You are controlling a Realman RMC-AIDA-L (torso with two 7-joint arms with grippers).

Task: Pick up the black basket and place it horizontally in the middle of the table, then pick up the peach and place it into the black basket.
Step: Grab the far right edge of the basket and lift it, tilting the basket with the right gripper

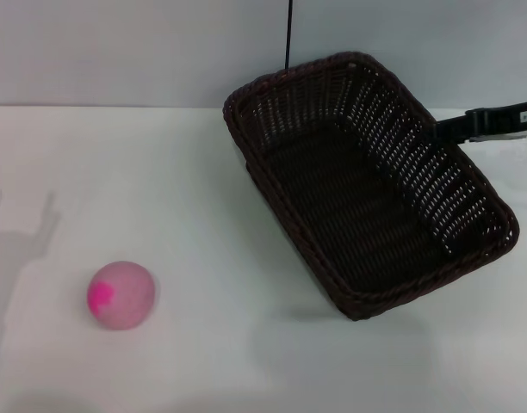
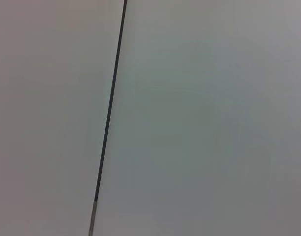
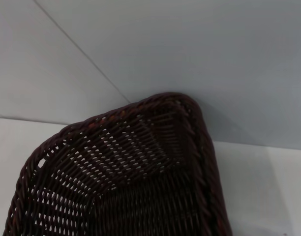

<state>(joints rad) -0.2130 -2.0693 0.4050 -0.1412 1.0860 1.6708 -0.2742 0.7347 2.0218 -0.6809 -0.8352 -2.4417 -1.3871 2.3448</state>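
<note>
My right gripper [image 1: 437,129] reached in from the right edge of the head view and met the far long rim of the black basket [image 1: 367,185]; it appeared still part open at that rim, though only the dark tips showed against the weave. The basket was a big rectangular piece of dark brown-black wicker, with open-weave sloping sides and a braided rim, and it sat skewed on the right half of the table [image 1: 203,189], one corner pointing toward the back wall [image 1: 117,52]. It looked tilted, its near end casting a soft shadow on the white top. My right wrist camera caught one inner corner of the basket [image 3: 140,167] against the wall. The peach [image 1: 120,295] lay well apart on the near left, round, pale pink, with a bright magenta blotch. I counted one basket and one peach. My left gripper appeared nowhere; its wrist camera faced only a pale wall panel with a thin dark seam [image 2: 110,113].
</note>
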